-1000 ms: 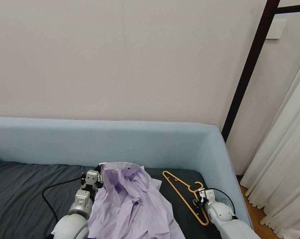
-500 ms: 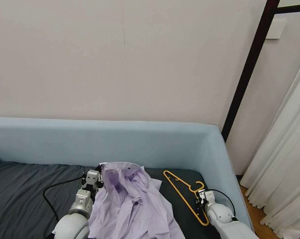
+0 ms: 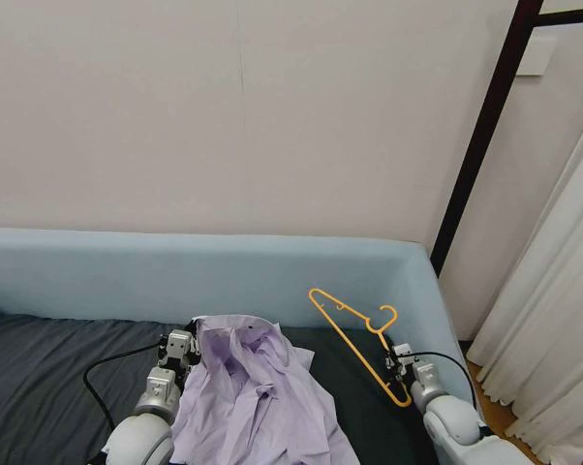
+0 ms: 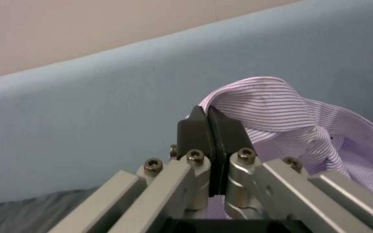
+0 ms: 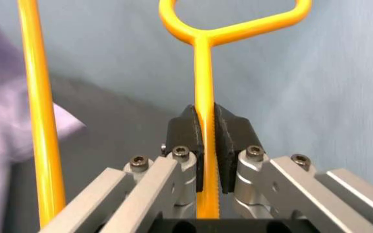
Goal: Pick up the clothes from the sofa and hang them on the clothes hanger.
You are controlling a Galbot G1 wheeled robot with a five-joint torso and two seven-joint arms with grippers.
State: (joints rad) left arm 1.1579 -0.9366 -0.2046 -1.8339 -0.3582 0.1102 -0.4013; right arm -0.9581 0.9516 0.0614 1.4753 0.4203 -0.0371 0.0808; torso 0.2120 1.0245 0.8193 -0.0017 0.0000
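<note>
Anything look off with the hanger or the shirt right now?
Nothing stands out. The right gripper clamps the orange hanger below its hook, tilted above the sofa; the left gripper pinches the rumpled purple shirt at its edge.

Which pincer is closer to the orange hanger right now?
Right. The right pincer is shut on the orange hanger, gripping its stem. The left pincer is on the far side of the purple shirt, clamped at its collar.

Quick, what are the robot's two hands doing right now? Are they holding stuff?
The left gripper is closed, pinching the purple striped shirt.
The right gripper is closed on the orange hanger.
</note>
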